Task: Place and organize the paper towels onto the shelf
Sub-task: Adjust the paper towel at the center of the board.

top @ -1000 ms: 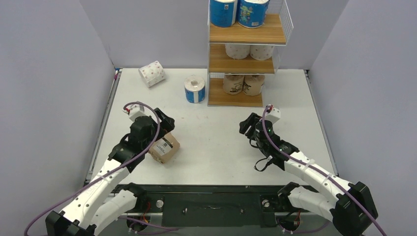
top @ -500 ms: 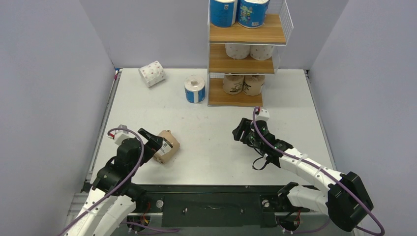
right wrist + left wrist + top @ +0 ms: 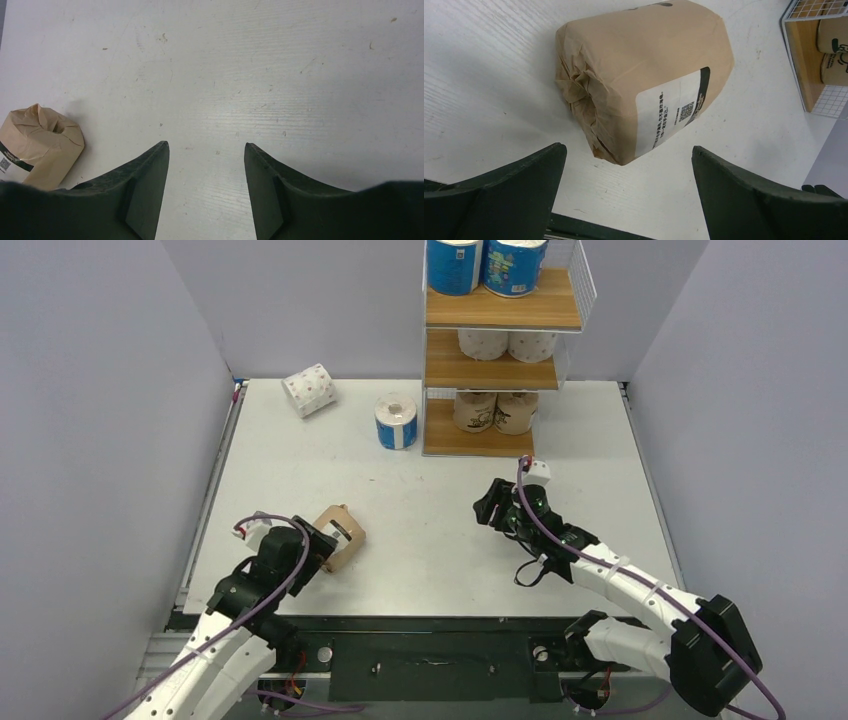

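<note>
Left gripper [image 3: 626,165] has withdrawn toward 7 o'clock, released, facing kraft roll [image 3: 644,75]; right gripper [image 3: 487,506] released. Shelf [image 3: 500,312] holds six; three remain.

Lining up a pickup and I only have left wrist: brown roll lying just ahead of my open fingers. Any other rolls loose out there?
Observer: Two. A pink-dotted roll lies on its side at the far left, and a blue roll stands on end just left of the shelf.
Operator: Right arm in my way?
Observer: No. The right gripper is out in front of the shelf, well to the right of the brown roll, jaws apart with nothing between them.
Operator: What's on the upper tiers?
Observer: Top tier has two blue-wrapped rolls. Middle tier has two white rolls.
</note>
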